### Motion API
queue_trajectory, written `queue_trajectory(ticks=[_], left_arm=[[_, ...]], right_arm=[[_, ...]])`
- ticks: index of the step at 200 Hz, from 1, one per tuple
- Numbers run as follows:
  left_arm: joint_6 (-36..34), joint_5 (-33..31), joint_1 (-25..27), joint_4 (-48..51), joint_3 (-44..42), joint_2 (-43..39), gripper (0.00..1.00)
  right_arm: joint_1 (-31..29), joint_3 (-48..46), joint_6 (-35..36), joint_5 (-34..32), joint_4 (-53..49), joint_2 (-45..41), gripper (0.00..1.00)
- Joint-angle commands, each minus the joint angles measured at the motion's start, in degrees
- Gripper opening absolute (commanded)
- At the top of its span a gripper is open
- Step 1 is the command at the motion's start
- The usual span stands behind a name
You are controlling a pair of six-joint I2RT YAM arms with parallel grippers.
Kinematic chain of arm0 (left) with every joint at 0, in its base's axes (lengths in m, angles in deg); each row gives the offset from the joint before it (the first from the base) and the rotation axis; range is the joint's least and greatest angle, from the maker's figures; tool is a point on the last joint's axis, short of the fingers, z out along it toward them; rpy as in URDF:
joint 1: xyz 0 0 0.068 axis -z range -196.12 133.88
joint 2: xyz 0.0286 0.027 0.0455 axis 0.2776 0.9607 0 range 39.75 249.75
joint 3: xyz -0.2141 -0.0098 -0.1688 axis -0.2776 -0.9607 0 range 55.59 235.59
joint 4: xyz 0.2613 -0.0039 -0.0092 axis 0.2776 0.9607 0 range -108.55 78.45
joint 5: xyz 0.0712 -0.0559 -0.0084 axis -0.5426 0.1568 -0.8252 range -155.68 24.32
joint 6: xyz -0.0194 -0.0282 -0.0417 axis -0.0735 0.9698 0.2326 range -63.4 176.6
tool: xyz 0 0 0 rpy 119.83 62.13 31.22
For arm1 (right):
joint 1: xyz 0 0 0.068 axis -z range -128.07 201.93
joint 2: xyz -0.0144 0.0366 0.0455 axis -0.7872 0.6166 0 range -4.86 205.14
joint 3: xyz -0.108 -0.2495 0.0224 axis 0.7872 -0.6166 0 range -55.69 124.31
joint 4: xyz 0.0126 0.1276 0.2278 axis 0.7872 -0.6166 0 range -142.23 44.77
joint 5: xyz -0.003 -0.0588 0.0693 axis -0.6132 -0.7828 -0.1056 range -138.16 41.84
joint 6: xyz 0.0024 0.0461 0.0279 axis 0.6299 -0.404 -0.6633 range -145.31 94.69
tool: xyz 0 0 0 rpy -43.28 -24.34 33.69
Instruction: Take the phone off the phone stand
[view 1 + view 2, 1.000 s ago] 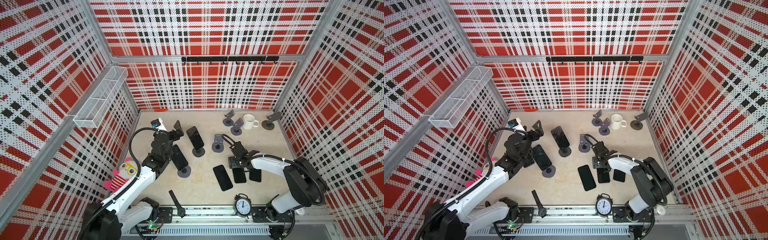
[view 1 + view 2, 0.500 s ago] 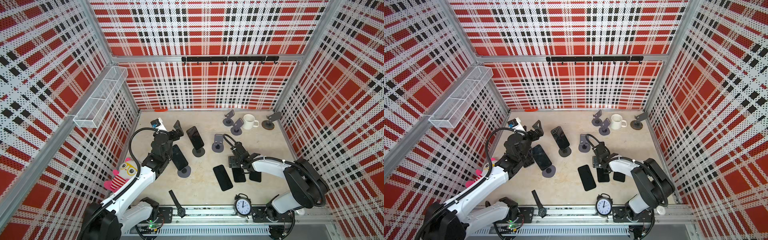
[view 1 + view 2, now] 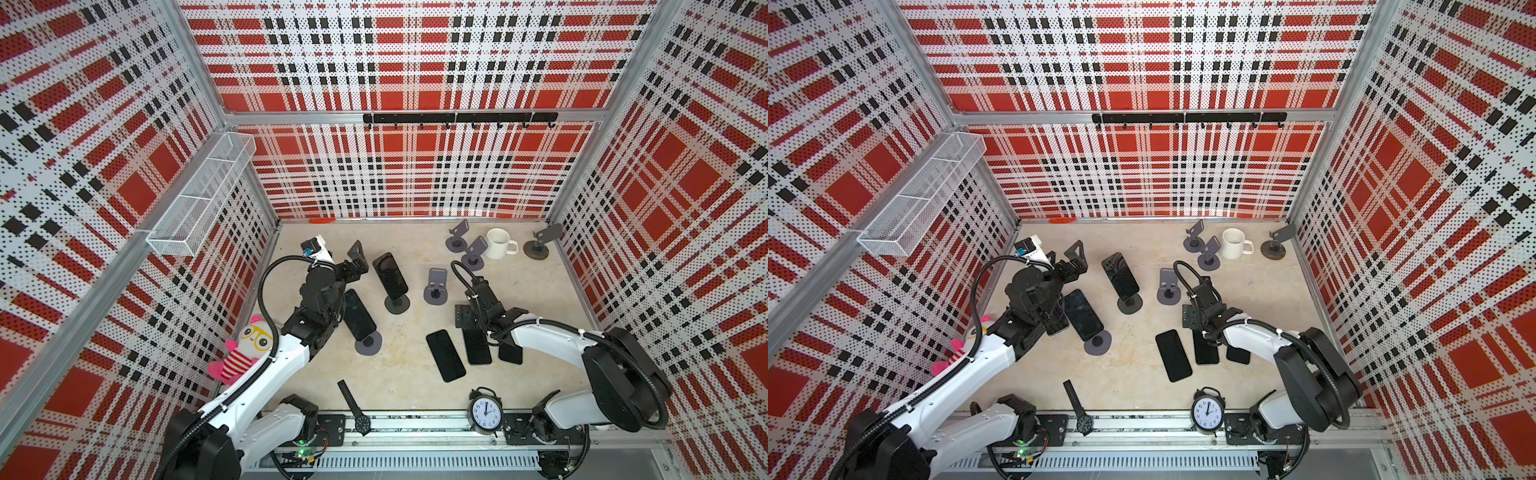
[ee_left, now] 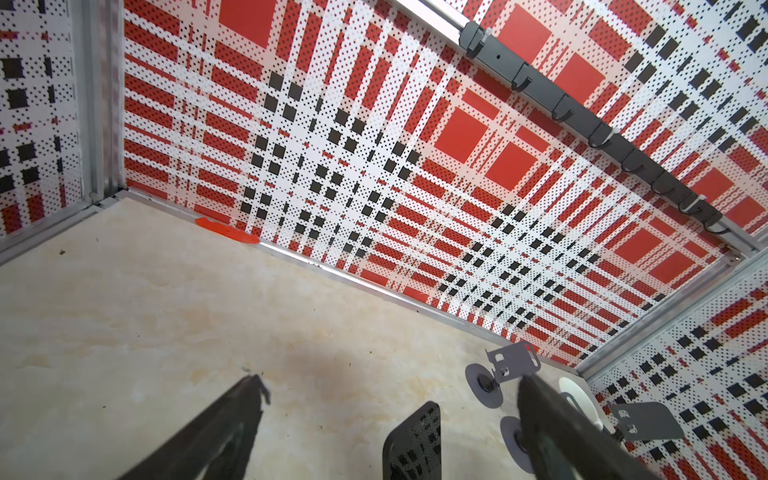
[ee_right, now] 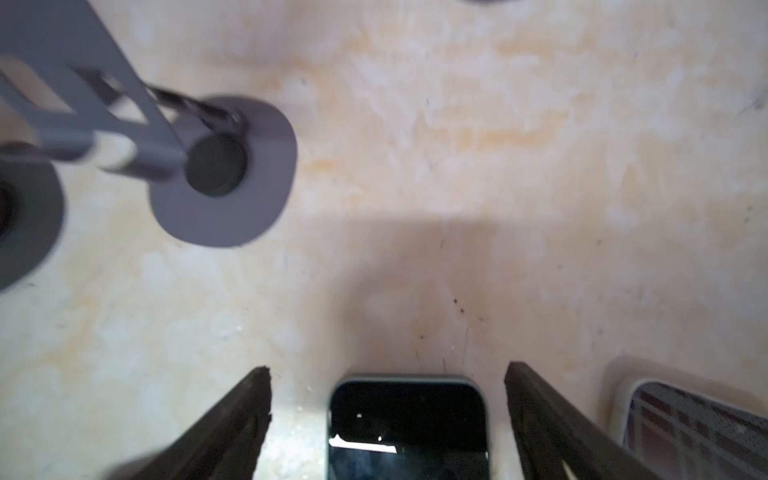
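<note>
Two dark phones rest on grey phone stands in both top views: the far phone point(image 3: 390, 272) and the near phone point(image 3: 358, 316), whose stand base point(image 3: 368, 343) shows below it. My left gripper point(image 3: 357, 261) hovers open just left of the far phone. In the left wrist view the left gripper point(image 4: 390, 382) is open above the floor, and that phone's top edge point(image 4: 415, 436) rises between the fingers. My right gripper point(image 5: 387, 371) is open astride a flat phone point(image 5: 407, 419) on the floor, with a gap on each side. In a top view the right gripper point(image 3: 482, 324) sits low.
Three phones lie flat near the right arm: point(image 3: 445, 355), point(image 3: 477, 347), point(image 3: 510, 353). An empty stand point(image 3: 435, 286) is mid-floor, more empty stands point(image 3: 457, 237) and a white mug point(image 3: 498, 243) at the back. An alarm clock point(image 3: 484, 411), a wristwatch point(image 3: 353, 405) and a plush toy point(image 3: 245, 349) are in front.
The right gripper's jaws have spread wider around the flat phone on the floor. The left arm has not moved.
</note>
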Motion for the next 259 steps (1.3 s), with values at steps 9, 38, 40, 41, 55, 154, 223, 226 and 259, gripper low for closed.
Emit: queue_trajectory(ticks=[9,38,40,41,55,154,223,226,259], left_arm=[[0.8,1.4,-0.5,2.9,1.7,-3.2,0.98],[1.3,1.3,-0.5,3.8,0.6,-5.2,0.98],[1.5,1.2,-0.5,4.1,0.4,-5.2,0.98],[1.6,1.1,-0.5,4.2,0.4,-5.3,0.98],[3.6,0.9,-0.5,6.4,-1.2,-5.6,0.98],[2.4,3.4,-4.1,13.7,-1.6,-9.0,0.98],[3.1,5.0,-4.7,11.6,-3.3,-9.5,0.98],[3.1,5.0,-4.7,11.3,-3.5,-9.5,0.98],[4.0,5.9,-5.2,10.5,-4.8,-8.9,0.98]], right_arm=[[-0.1,3.4,4.3,0.2,6.1,-4.5,0.92],[-0.1,5.0,12.9,5.3,12.5,-4.6,0.89],[-0.1,5.1,13.0,5.0,12.8,-4.3,0.88],[-0.1,5.2,13.1,4.9,12.9,-4.2,0.88],[1.2,6.6,14.9,8.8,14.0,-1.7,0.85],[9.0,18.6,17.6,32.6,13.5,14.7,0.91],[13.7,18.7,22.5,44.6,15.2,19.4,0.7],[13.7,18.8,23.0,45.1,15.1,19.7,0.69],[13.7,19.7,23.1,49.2,17.5,22.5,0.56]])
